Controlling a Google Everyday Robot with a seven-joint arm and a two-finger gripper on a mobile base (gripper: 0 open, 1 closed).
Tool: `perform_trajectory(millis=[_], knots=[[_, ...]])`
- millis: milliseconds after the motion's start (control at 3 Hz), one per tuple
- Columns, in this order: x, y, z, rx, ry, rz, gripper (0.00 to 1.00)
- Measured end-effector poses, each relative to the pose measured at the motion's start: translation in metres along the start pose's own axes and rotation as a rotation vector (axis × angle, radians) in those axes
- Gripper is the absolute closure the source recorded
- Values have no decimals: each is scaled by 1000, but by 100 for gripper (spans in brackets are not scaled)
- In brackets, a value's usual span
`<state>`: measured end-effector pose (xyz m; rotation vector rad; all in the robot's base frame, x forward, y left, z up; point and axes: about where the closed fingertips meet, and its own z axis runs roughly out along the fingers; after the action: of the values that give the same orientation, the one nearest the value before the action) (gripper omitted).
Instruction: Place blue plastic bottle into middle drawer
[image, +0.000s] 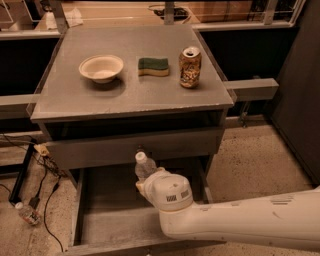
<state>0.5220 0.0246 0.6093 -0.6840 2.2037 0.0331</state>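
The gripper (147, 181) is found low at the front of the cabinet, above the open middle drawer (107, 202) and just under the closed upper drawer front (95, 150). Most of it is hidden behind the white wrist housing. It is judged to be closed on the blue plastic bottle (144, 166), as the bottle is carried roughly upright, clear of the drawer floor. The contact itself is not seen. The bottle's white cap and upper body are seen above the wrist, and its lower part is covered. The cap lies just beneath the small knob (140, 148) of the upper drawer.

The middle drawer is pulled out, and its flat bottom is bare to the left of the arm and in front of it.

On the table (65, 102) above, a pale bowl (101, 68), a green and yellow sponge (153, 66) and a soda can (190, 67) are noted, set well apart. None is concerned in the task. A small clear bottle (26, 212) and loose cables (42, 175) lie on the floor at the left.

Step in hand — the carry is judged complete and the placing is due. The bottle is over the drawer but is not yet set down.

Next move: a short lowering is called for until the base meets the drawer bottom, and then the hold is to be released. The cap is to be kept clear of the upper drawer front above — clearance there looks slight. The bottle is tall and narrow, so a tilted release is likely to tip it.
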Motion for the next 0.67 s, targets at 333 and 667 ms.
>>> perform_trajectory(millis=[333,667], knots=[[9,2,14,-1,-7,5,100],[21,5,33,-9,3,13,100]])
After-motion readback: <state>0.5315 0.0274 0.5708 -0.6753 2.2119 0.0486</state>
